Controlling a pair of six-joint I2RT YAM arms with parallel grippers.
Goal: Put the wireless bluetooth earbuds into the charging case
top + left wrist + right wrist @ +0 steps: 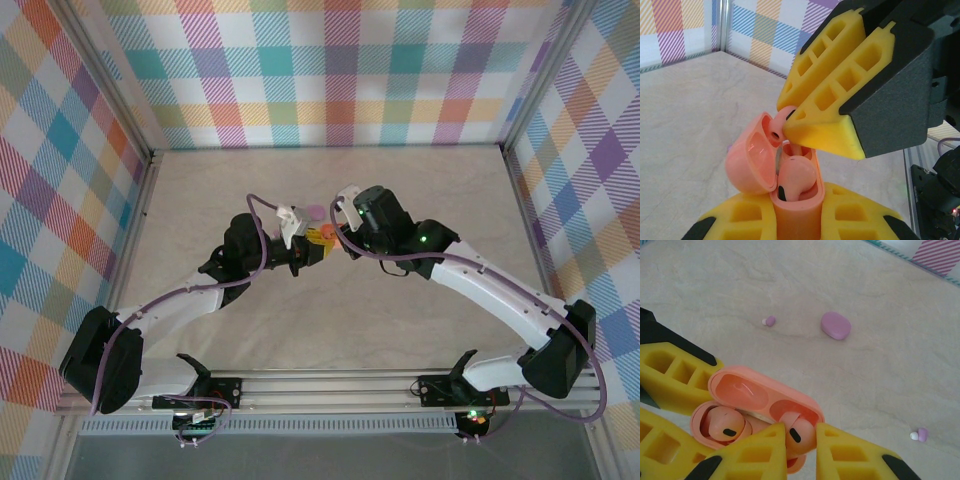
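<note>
Your right tool (799, 440) pinches one orange-pink earbud (801, 427), stem pointing down into the open case (740, 387) directly beneath; your left tool (797, 222) clamps that case upright over the mid counter (865, 300).

Bright, even light falls from overhead; the pale marbled tabletop (220, 180) carries only faint soft shadows under the white robot arms (500, 287). In the left wrist view the near yellow ribbed plastic fingers (867, 212) are blurred and the plaid-patterned wall (680, 30) is soft. A mild sheen lies on the glossy orange-pink plastic charging case (740, 390)
</note>
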